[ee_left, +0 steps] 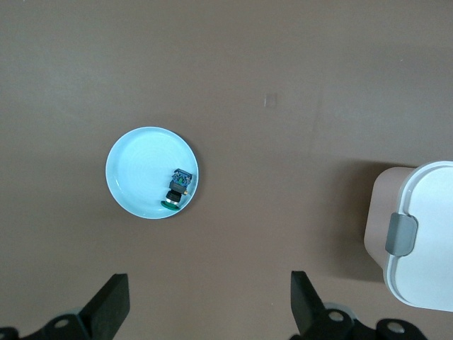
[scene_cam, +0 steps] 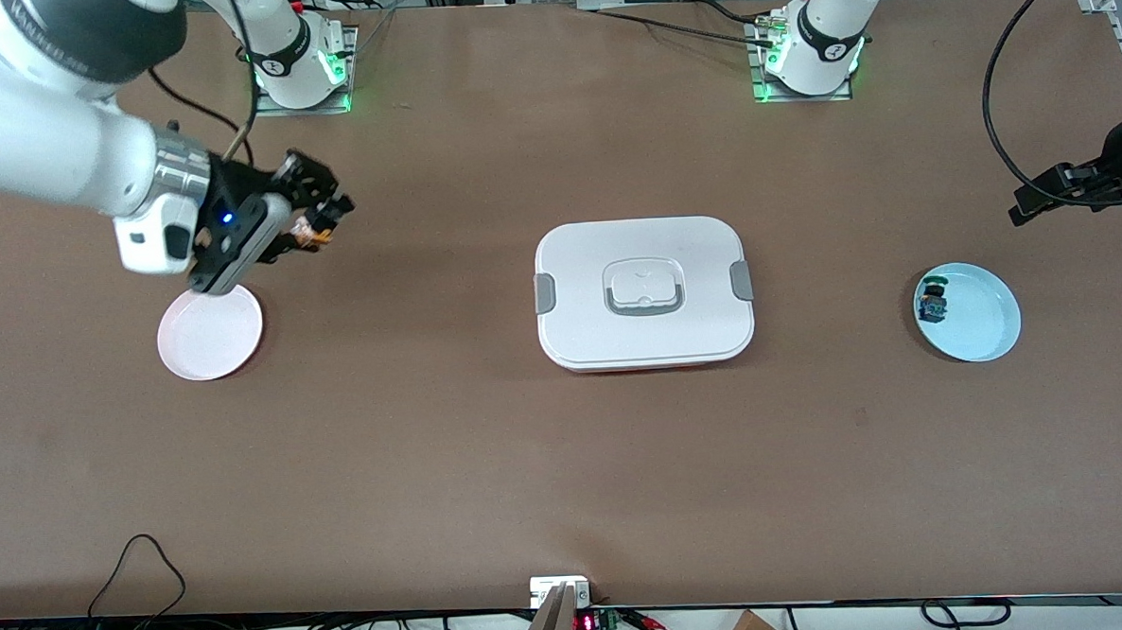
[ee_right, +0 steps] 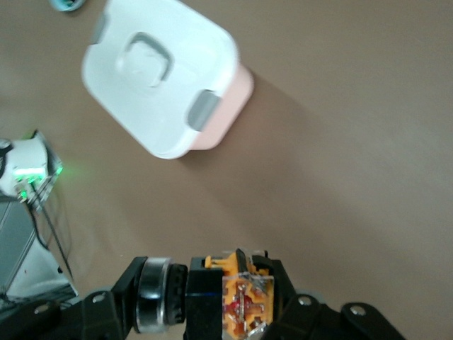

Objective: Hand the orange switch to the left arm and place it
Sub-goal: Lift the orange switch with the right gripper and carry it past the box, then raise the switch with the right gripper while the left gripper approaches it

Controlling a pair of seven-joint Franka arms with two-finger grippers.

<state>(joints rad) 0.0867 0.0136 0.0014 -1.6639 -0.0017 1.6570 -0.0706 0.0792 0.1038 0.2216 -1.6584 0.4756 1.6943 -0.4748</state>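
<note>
orange switch (scene_cam: 314,233) sits clamped in right gripper (scene_cam: 325,223), airborne.

A wide brown table (scene_cam: 491,451) fills the scene under even, soft light. Black cables (scene_cam: 138,599) trail along its edge nearest the front camera, beside what may be a small red number display (scene_cam: 586,623).

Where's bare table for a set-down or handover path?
Bare table lies between the pink plate and the box, between the box and the blue plate, and nearer the front camera than all three. Crowded only at the box mid-table.
</note>
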